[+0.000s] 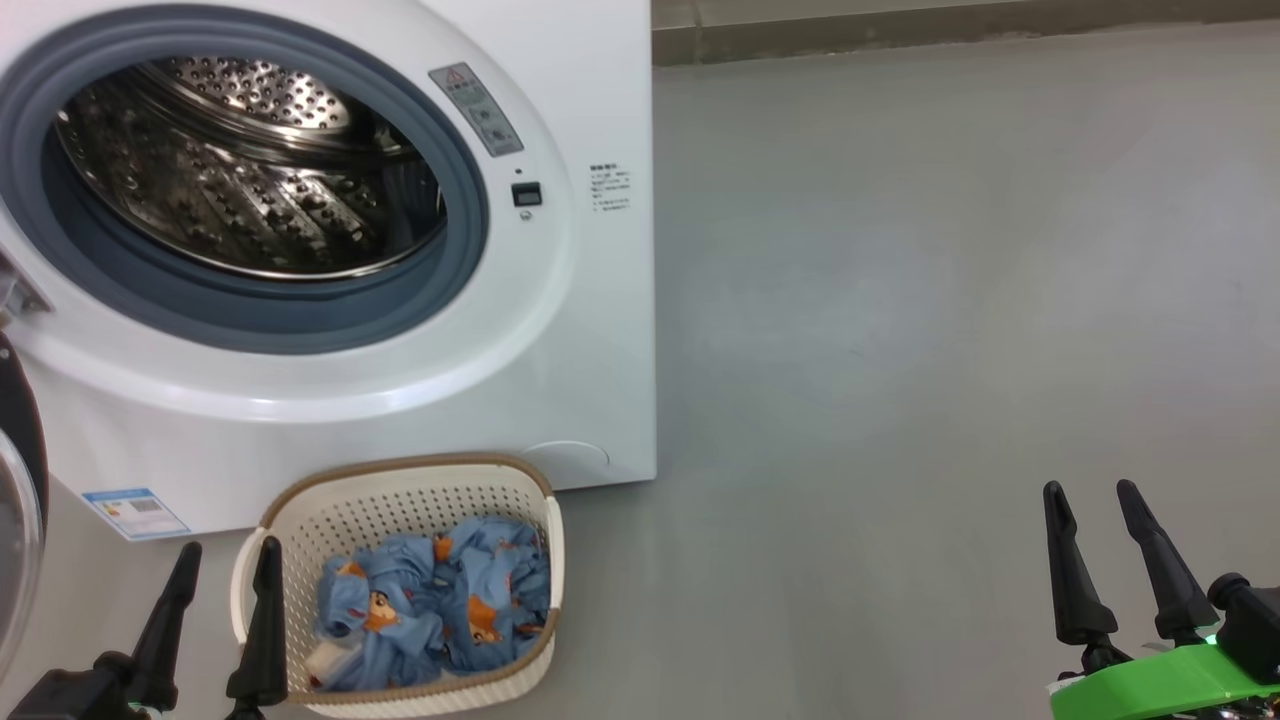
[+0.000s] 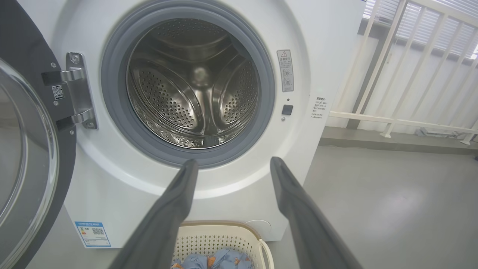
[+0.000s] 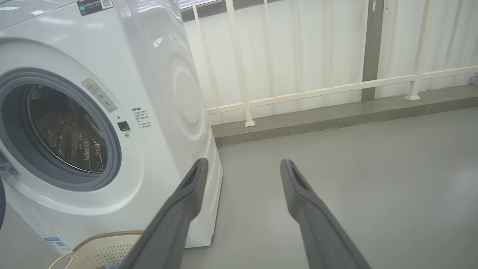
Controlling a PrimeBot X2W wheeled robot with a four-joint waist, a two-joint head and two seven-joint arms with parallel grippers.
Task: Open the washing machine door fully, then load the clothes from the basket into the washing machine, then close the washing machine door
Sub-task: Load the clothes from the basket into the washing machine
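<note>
The washing machine door [image 2: 26,149] stood swung wide at the left of the washing machine [image 1: 560,330], leaving the perforated steel drum [image 1: 240,180] and the grey-blue rubber ring [image 1: 300,320] exposed. The basket [image 1: 400,495] sat on the grey floor [image 1: 900,300] just in front of the machine, below the opening, with the clothes [image 1: 440,600] heaped inside it. The left hand [image 1: 230,545] hung near the basket's left rim, its fingers spread apart and gripping nothing. The right hand [image 1: 1088,487] was well apart to the right, over the floor, its fingers likewise parted and empty. A white railing [image 3: 317,89] ran behind the machine.
</note>
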